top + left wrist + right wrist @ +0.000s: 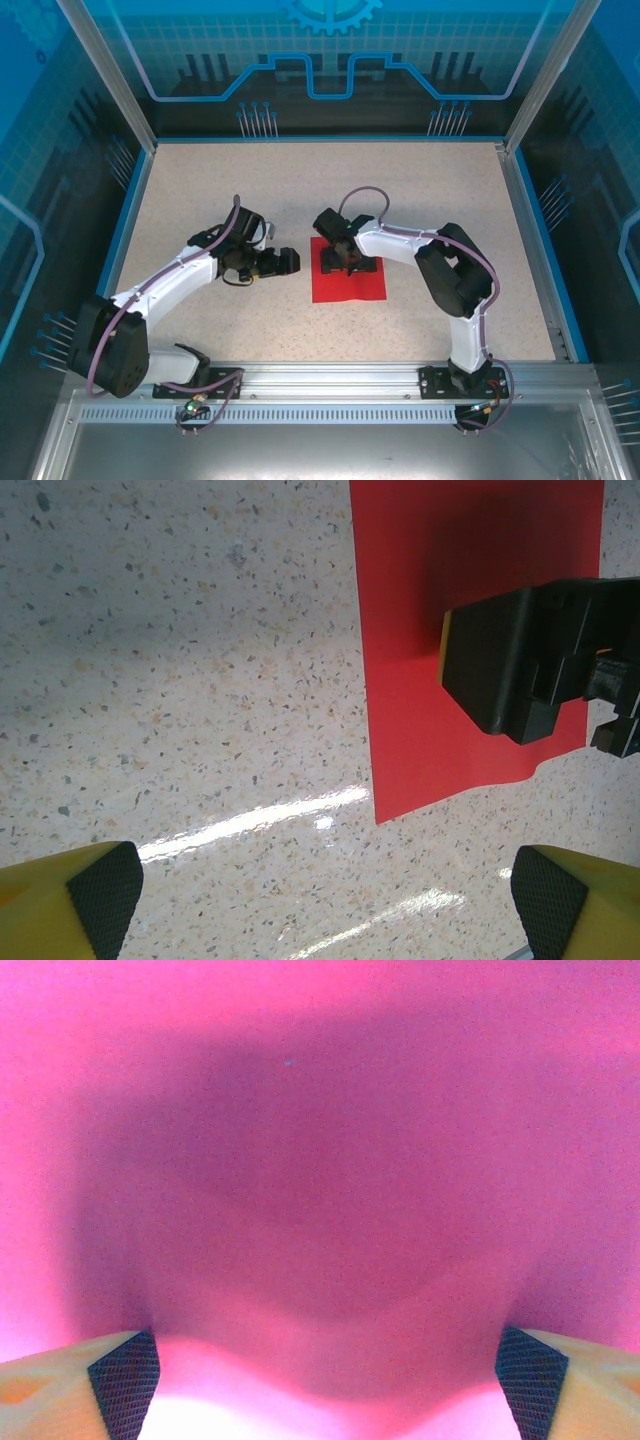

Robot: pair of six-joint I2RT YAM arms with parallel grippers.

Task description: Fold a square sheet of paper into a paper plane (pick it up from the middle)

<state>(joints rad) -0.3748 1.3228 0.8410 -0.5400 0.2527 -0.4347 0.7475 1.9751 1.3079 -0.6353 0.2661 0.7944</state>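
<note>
The task is at its very beginning, as far as I can judge: the square sheet of paper (352, 286) lies flat and unfolded on the tabletop (450, 200), and no crease or pointed shape is visible, so all the folds are left to do. In the top view the sheet is close to the middle of the tabletop, slightly toward 3 o'clock. The right claw (342, 262) is down on the sheet, at about its middle. Its two pads (125, 1375) stand wide apart with only red paper between them, so it grips nothing yet. It looks ready to pinch the paper from the middle. The left claw (290, 261) is at 9 o'clock of the sheet, near it but not touching, and it is also wide and holds nothing. The paper is bright red, thin and smooth, with straight edges. In the left wrist view one edge looks a little wavy near the corner.
</note>
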